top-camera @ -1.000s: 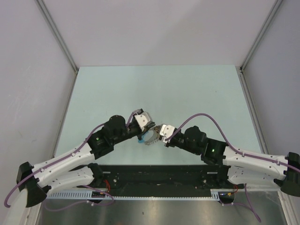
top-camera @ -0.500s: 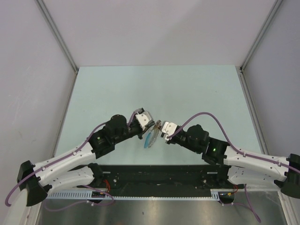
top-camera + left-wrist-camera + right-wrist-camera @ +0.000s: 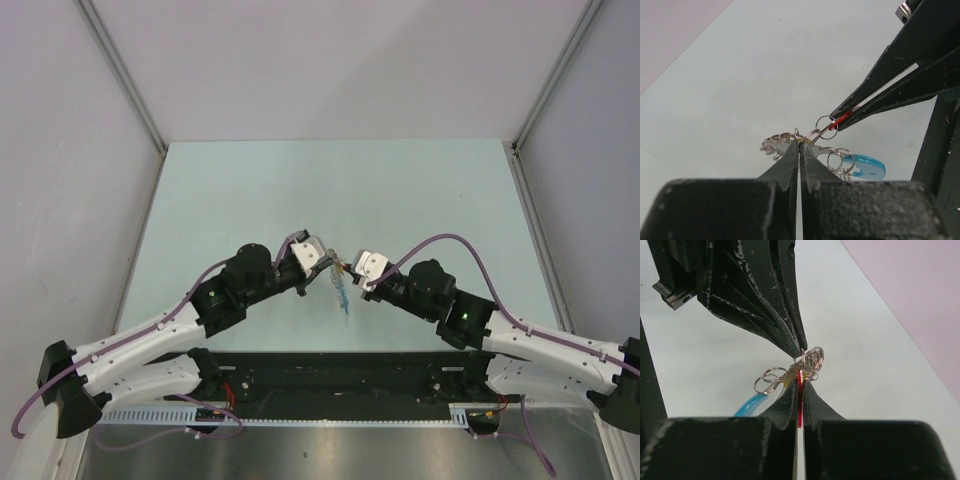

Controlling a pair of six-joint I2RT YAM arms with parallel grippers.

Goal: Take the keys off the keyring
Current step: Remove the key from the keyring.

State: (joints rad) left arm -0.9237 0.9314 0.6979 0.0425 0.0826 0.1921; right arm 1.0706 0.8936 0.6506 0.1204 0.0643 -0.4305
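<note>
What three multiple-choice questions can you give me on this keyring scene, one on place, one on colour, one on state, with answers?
1. Where is the keyring? A. flat on the table B. held between both claws C. on an arm base
2. What colour shows on the key? A. red B. green C. black
3. How is the right claw? A. wide open B. shut on the key C. out of view
Answers: B, the left claw pinches its links, the right the key; A, red shows at the tips; B, its tips clamp the red piece.
</note>
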